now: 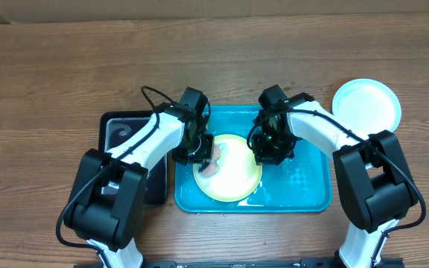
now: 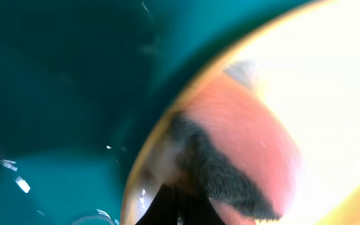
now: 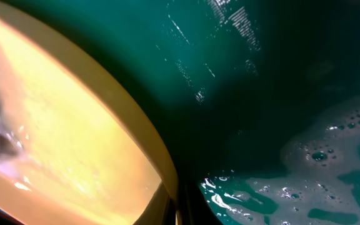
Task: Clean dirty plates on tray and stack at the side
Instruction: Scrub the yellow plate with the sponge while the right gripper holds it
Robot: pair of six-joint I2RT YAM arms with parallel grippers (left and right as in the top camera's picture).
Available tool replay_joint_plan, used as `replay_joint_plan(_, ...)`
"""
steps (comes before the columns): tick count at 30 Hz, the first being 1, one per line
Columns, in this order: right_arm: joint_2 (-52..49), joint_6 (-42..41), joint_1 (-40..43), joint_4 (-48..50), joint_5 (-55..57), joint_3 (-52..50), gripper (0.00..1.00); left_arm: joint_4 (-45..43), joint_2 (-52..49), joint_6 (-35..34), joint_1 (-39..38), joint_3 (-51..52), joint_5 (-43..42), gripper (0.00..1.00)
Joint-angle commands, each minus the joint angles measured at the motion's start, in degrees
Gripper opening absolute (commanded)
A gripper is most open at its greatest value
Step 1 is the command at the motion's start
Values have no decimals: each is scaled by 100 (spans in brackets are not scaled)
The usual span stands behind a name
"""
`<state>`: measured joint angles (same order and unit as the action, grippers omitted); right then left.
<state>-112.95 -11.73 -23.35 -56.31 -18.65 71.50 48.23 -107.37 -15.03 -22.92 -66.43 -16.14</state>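
A yellow-green rimmed plate lies in the turquoise tray, which holds soapy water. My left gripper is shut on a pink sponge with a dark scrub side and presses it on the plate's left part. The left wrist view shows the sponge on the plate. My right gripper is shut on the plate's right rim, and the rim shows between its fingers. A light blue plate lies on the table at the far right. No third plate is in view.
A smaller black tray sits on the table just left of the turquoise tray, partly under my left arm. Foam floats on the water in the tray's right half. The wooden table extends behind and to both sides.
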Motion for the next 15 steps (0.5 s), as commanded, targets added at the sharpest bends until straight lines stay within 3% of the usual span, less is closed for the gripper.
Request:
replay_joint_plan(1,-221,-57,7,50,356,-186,4,219,-127,1174,-210,166,-1119,4)
replay_joint_plan(8,-221,-57,7,52,356,-186,4,103,-127,1884,-568,166,-2581,4)
replay_joint_plan(12,-221,-57,7,48,356,-186,4,-299,-127,1451,-664,166,-2553,4)
replay_joint_plan(15,-221,-59,7,22,354,-186,4,-765,-127,612,-654,166,-2057,4)
